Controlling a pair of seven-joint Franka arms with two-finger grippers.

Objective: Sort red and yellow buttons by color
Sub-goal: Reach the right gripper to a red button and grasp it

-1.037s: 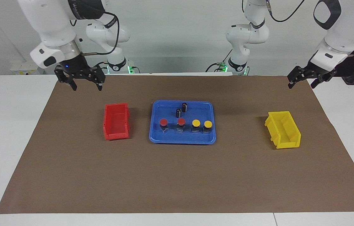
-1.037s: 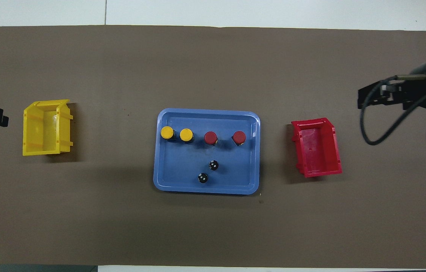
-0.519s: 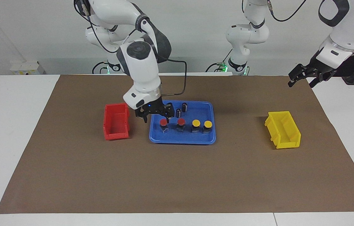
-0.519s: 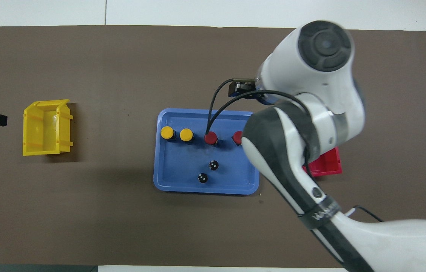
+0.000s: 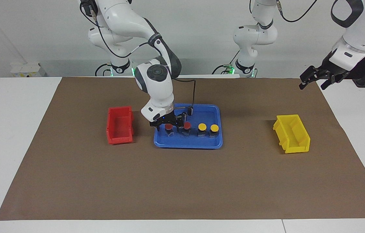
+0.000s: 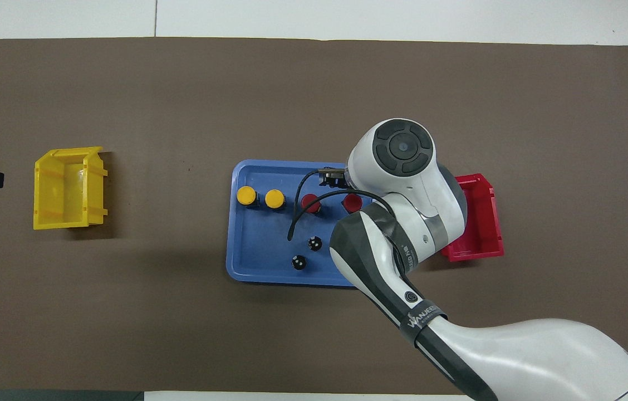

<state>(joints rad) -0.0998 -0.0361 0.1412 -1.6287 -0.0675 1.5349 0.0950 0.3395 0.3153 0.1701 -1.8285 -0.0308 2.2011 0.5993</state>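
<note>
Two red buttons (image 5: 168,126) (image 5: 186,126) and two yellow buttons (image 5: 202,126) (image 5: 214,128) stand in a row in the blue tray (image 5: 189,144). My right gripper (image 5: 168,128) is coming down, open, still above the red button (image 6: 352,203) that is closest to the red bin. In the overhead view the right arm leaves most of that button in view but covers most of the gripper. My left gripper (image 5: 312,79) waits open in the air over the middle of the mat's edge at the left arm's end.
A red bin (image 5: 120,124) sits beside the tray toward the right arm's end, and a yellow bin (image 5: 292,133) toward the left arm's end. Two dark cylinders (image 6: 314,243) (image 6: 299,262) stand in the tray nearer the robots than the buttons. Brown mat covers the table.
The right arm swung from the mat's edge to the tray and came down, so its fingers are now above the red button. The left gripper barely moved.
</note>
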